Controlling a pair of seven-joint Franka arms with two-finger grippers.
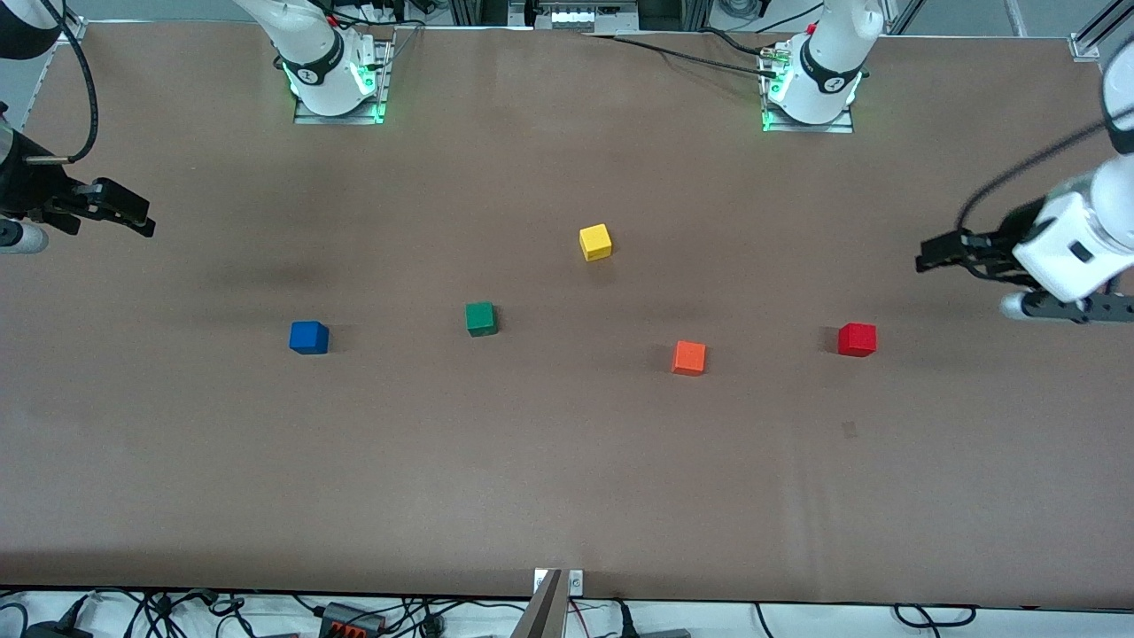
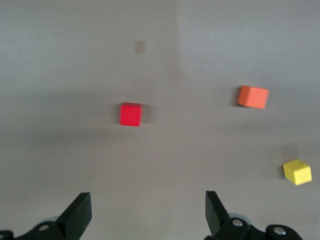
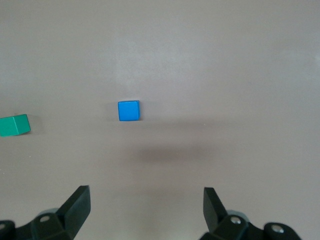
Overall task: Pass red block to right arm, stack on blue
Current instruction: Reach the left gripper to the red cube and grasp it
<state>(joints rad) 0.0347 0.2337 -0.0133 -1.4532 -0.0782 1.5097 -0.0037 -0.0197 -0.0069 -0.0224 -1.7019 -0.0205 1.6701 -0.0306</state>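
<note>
The red block (image 1: 857, 339) (image 2: 130, 114) lies on the brown table toward the left arm's end. The blue cube (image 1: 308, 338) (image 3: 128, 110) rests on the table toward the right arm's end. My left gripper (image 1: 932, 252) (image 2: 148, 212) hangs open and empty in the air over the table's left-arm end, apart from the red block. Over the right arm's end of the table, my right gripper (image 1: 133, 214) (image 3: 146, 210) is open too, with nothing between its fingers, well clear of the blue cube.
Between the red and blue cubes lie an orange cube (image 1: 688, 357) (image 2: 253, 96) and a green cube (image 1: 479, 318) (image 3: 14, 125). A yellow cube (image 1: 595, 241) (image 2: 297, 171) sits farther from the front camera than those. A small dark mark (image 1: 850, 430) shows on the table.
</note>
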